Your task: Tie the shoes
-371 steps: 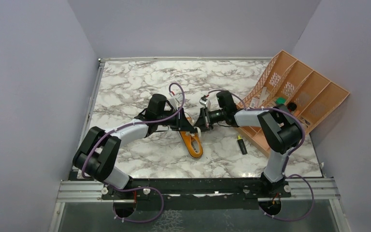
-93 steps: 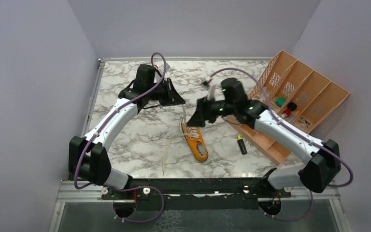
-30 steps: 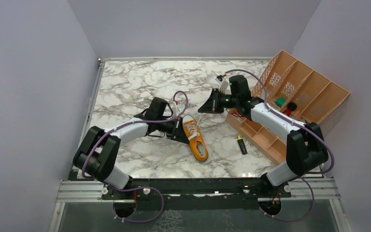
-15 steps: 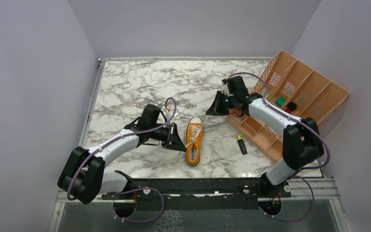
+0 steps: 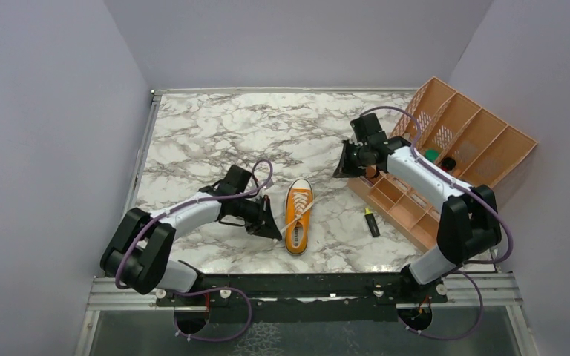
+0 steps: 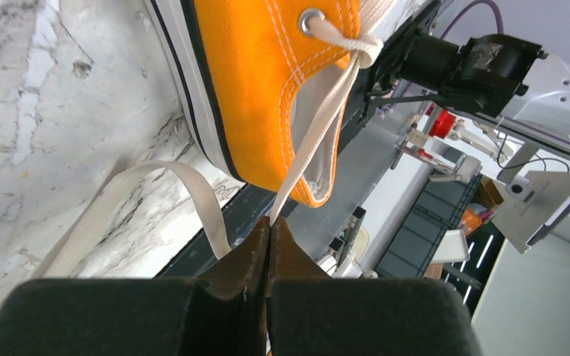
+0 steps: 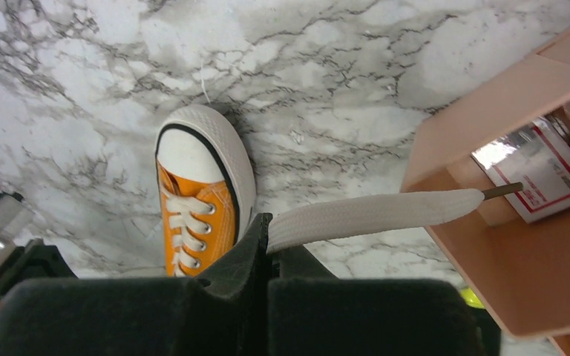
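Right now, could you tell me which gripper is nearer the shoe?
The left gripper, close beside the shoe; the right gripper is off by the organizer.

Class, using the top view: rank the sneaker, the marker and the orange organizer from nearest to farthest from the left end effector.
1. Sneaker, just to the right of the left end effector.
2. Marker, lying farther right, beyond the sneaker.
3. Organizer, at the far right side.
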